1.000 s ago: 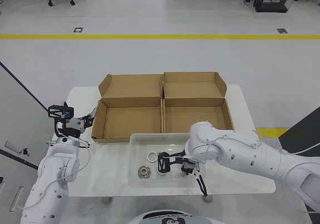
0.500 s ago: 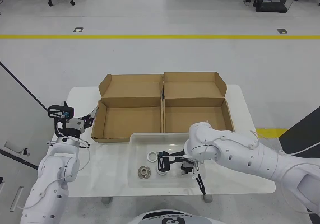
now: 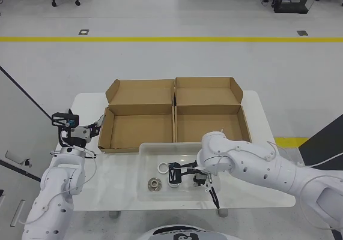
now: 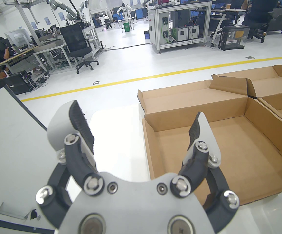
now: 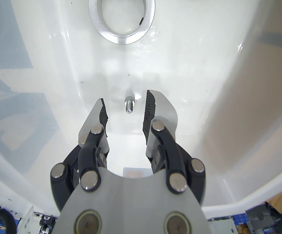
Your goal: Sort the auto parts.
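A shallow white tray (image 3: 153, 148) at the table's front holds the parts. My right gripper (image 3: 173, 176) is down inside it, open, with a small threaded bolt (image 5: 129, 105) standing between its fingertips (image 5: 149, 103), untouched. Just beyond the bolt lies a silver metal ring (image 5: 121, 7). A flanged metal part (image 3: 154, 183) and a white ring (image 3: 163, 167) lie in the tray's left half. My left gripper (image 4: 137, 118) hangs open and empty off the left side of the left cardboard box (image 4: 228, 147).
Two open, empty cardboard boxes (image 3: 138, 129) (image 3: 210, 126) sit side by side behind the tray, flaps folded back. The tray wall (image 5: 240, 86) rises close beside my right gripper. A white panel (image 3: 6, 120) stands left of the table.
My right gripper has edged slightly left inside the tray. The left arm has not moved.
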{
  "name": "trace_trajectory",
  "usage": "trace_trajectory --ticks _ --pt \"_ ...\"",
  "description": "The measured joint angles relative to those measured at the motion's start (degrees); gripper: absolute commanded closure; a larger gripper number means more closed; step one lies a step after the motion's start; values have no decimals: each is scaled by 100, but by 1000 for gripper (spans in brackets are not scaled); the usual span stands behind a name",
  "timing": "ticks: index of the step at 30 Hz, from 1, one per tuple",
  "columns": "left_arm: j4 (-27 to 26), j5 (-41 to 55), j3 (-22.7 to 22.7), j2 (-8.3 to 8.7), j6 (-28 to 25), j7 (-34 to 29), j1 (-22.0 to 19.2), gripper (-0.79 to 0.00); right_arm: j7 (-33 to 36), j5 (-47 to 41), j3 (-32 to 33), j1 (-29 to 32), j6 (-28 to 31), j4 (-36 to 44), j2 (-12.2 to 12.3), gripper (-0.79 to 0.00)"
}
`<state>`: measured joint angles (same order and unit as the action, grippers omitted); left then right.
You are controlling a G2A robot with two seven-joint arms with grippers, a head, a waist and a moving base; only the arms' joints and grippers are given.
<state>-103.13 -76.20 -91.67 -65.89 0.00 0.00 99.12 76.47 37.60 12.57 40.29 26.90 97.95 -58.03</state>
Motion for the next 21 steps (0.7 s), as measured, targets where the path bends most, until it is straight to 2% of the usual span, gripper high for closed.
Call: trace_trajectory --ticks 21 --pt "0 0 0 0 0 0 0 -785 34 80 131 129 41 -83 -53 -259"
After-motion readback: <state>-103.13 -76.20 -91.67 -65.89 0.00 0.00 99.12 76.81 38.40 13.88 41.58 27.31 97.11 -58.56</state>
